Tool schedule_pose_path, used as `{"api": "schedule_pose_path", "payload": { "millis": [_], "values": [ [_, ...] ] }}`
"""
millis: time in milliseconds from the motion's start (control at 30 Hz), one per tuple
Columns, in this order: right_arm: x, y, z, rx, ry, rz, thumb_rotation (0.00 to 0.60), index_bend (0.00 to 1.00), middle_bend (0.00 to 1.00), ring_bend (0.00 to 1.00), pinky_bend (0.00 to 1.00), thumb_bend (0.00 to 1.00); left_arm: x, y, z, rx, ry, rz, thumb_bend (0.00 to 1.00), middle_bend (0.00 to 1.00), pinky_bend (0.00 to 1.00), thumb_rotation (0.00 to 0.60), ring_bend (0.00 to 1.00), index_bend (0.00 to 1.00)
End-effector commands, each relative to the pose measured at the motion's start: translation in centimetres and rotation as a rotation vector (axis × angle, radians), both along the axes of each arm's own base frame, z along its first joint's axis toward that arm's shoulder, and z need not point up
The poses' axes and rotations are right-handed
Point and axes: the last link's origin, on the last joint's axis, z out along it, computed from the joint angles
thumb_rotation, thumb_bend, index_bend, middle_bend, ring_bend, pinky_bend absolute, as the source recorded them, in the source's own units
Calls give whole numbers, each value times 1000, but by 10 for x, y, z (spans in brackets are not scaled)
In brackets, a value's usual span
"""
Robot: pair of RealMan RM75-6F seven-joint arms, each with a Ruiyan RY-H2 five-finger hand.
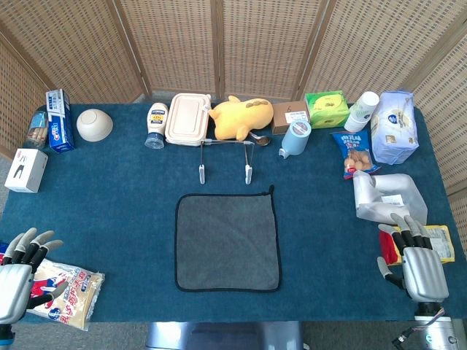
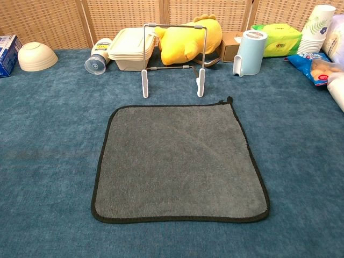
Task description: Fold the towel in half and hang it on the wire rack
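Your left hand [image 1: 18,281] has its fingers apart and holds nothing, hovering at the near left table edge by a snack bag [image 1: 64,295]. Your right hand [image 1: 419,266] is likewise empty with fingers spread, near right. The towel [image 1: 228,241] lies flat and roughly square, hang loop toward the rack [image 1: 225,159] just beyond it. Bare blue cloth [image 1: 124,189] surrounds the towel. Labels are too small to read.

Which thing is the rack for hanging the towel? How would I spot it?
Find the flat grey towel in the middle of the blue table. Just behind it stands the wire rack, a thin metal arch on two white feet, unlike the chunky yellow plush toy behind it.
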Motion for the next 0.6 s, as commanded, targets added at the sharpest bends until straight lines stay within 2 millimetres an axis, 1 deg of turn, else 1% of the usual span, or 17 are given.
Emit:
{"api": "schedule_pose_path", "payload": {
  "millis": [33,200,300,400,600],
  "values": [
    [1,0,-1,2,-2,2,600,240,113,0,0,348,1,1,0,-5,1,-7,157,192,84,600,87,247],
    [1,2,0,-6,-7,3,600,240,113,0,0,347,4,4,0,-31,-5,-17,157,193,85,600,87,247],
    [1,3,-1,-2,-2,-8,600,240,113,0,0,346,10,10,-5,-118,-8,-29,158,193,84,600,87,248],
    [1,3,-2,2,1,-12,600,241,113,0,0,347,16,17,-9,-159,-10,-57,158,194,83,600,88,248],
    [3,7,3,-7,22,-27,600,241,113,0,0,347,44,42,-33,-349,15,-175,159,202,99,600,87,262]
  ]
}}
